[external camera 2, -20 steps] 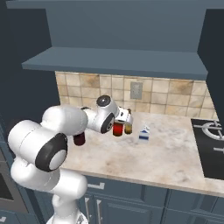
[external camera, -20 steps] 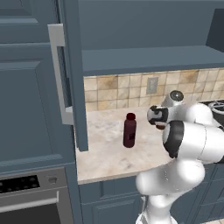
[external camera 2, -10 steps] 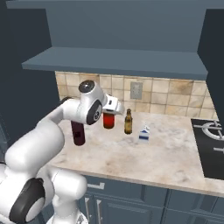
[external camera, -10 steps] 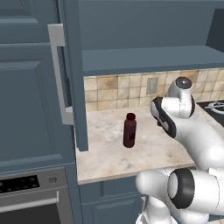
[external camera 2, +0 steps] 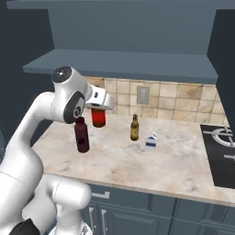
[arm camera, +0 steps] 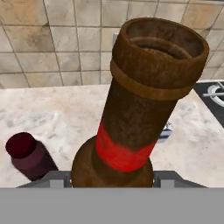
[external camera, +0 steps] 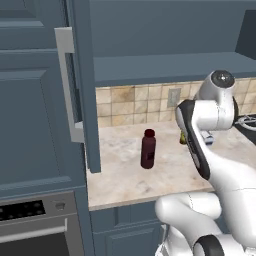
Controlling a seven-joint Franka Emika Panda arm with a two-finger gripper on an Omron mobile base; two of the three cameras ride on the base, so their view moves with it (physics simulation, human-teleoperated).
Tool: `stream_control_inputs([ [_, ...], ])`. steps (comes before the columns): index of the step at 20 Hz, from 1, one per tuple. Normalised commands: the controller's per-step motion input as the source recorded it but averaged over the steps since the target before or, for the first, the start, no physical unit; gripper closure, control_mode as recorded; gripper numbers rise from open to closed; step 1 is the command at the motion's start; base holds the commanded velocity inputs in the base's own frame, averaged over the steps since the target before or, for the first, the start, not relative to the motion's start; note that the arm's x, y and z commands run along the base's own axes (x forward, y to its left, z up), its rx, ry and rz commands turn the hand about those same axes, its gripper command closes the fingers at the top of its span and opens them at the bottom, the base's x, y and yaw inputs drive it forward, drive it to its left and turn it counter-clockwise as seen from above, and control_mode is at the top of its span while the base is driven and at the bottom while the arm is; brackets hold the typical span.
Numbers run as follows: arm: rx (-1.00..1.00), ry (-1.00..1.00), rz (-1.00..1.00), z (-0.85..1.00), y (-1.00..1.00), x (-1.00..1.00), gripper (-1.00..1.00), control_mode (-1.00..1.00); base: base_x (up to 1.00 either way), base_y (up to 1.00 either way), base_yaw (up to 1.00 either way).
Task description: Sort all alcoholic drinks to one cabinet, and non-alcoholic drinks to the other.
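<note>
In the hand view, a slim brown beer bottle with a red label [arm camera: 131,118] stands between my fingertips [arm camera: 56,179], its neck pointing at the camera. My gripper [external camera 2: 98,109] is shut on this bottle [external camera 2: 98,118] and holds it above the counter. The squat maroon bottle [external camera 2: 82,134] [external camera: 148,149] [arm camera: 26,155] stands upright on the counter just below and to the left of it. The second beer bottle [external camera 2: 134,128], with a tan label, stands upright further right, near the tiled wall.
A small blue and white carton [external camera 2: 151,141] stands beside the tan-label bottle. The upper cabinet is open, with its shelf [external camera 2: 124,64] above the counter and its door [external camera: 80,85] swung out at the left. A stove top [external camera 2: 220,147] lies at the right.
The arm has swung left and a little up with the red-label bottle in it, from beside the tan-label bottle to above the maroon bottle. The bottles on the counter have not moved.
</note>
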Motion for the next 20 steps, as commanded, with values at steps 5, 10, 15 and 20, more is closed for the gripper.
stream_control_inputs([
  [5,0.0,-0.01,0.06,0.99,0.48,-0.6,1.0,-1.0,0.0,0.0,0.0],
  [10,-0.02,-0.13,0.11,0.83,0.6,-0.16,1.0,-1.0,0.0,0.0,0.0],
  [15,-0.04,-0.21,0.18,0.59,0.48,0.17,1.0,-1.0,0.0,0.0,0.0],
  [20,-0.04,-0.21,0.17,0.32,0.29,0.47,1.0,-1.0,0.0,0.0,0.0],
])
